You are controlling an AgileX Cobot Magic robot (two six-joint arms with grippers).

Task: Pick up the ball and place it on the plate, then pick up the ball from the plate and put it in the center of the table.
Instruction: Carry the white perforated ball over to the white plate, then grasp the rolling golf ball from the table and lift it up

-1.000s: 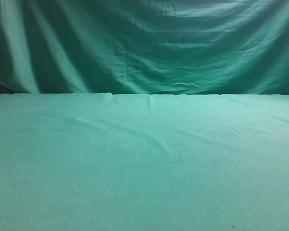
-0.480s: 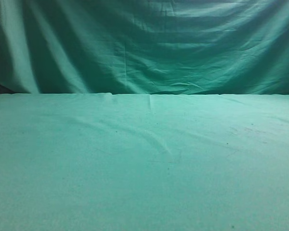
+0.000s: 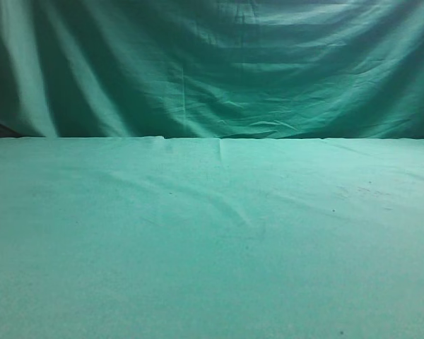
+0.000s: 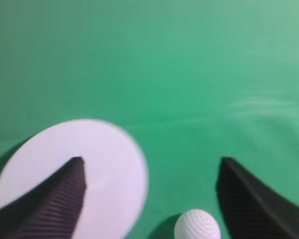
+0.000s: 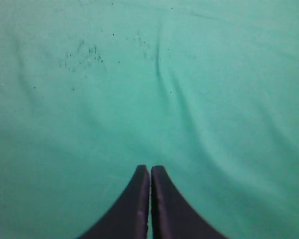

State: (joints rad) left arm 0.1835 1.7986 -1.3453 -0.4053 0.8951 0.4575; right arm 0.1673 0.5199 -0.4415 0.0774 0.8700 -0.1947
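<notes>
In the left wrist view the small white dimpled ball (image 4: 197, 225) lies on the green table cloth (image 4: 189, 89), just right of a round white plate (image 4: 104, 164). My left gripper (image 4: 152, 162) is open, its left finger over the plate and its right finger to the right of the ball; the ball sits between the fingers near the frame's bottom edge. My right gripper (image 5: 150, 169) is shut and empty above bare green cloth. The exterior view shows only the table (image 3: 212, 240); ball, plate and grippers are out of view there.
A darker green curtain (image 3: 212, 63) with folds hangs behind the table. The cloth has shallow wrinkles (image 3: 233, 208) and small dark specks (image 5: 84, 55).
</notes>
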